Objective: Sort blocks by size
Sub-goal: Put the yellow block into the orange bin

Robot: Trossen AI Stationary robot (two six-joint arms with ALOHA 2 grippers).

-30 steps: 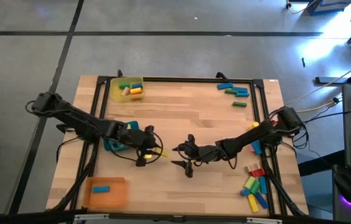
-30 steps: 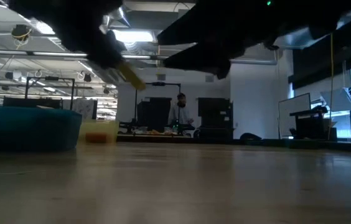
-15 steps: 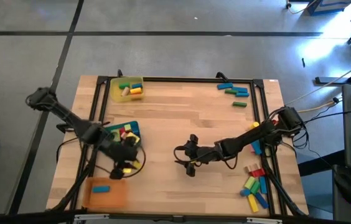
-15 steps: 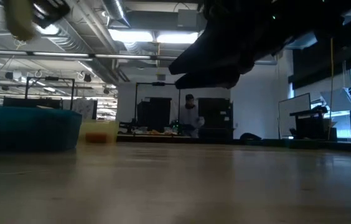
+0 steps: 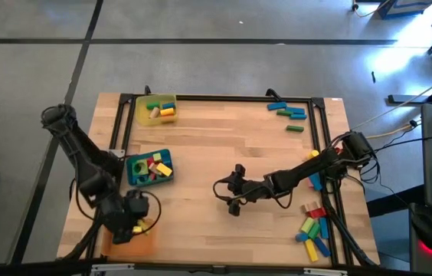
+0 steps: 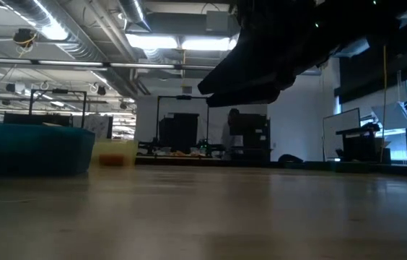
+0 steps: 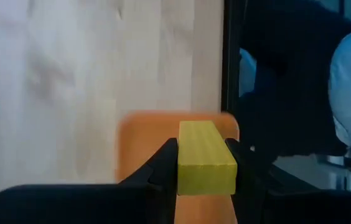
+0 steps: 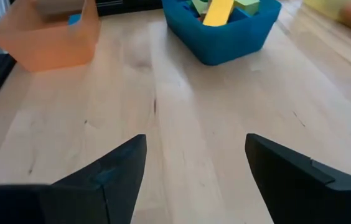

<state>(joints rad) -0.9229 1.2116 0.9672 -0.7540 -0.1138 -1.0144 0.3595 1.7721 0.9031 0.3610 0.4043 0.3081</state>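
Yellow block (image 7: 206,157) sits clamped between the left gripper's (image 7: 201,163) 2 fingers, held above the orange tray (image 5: 130,241) at the table's near left corner; in the left wrist view we see the tray's orange floor right behind the block. In the high view the left gripper (image 5: 135,222) hangs over that tray, hiding what lies inside.

We count 3 trays: orange, blue tray (image 5: 148,168) and yellow tray (image 5: 156,109). The blue tray holds several mixed blocks in red, green and yellow; we cannot count them exactly. The yellow tray holds about 5 blocks.

Loose blocks lie in 2 groups on the wooden table (image 5: 224,146): the far group (image 5: 289,115) at the far right has roughly 5 blue and green pieces, and the near group (image 5: 313,228) at the near right has about 7 in red, green, yellow, blue and pink.

The right gripper (image 5: 230,193) hovers over the table's middle, well apart from both groups, its fingers spread wide with nothing between them, as the right wrist view shows bare wood between the 2 fingers (image 8: 110,174).
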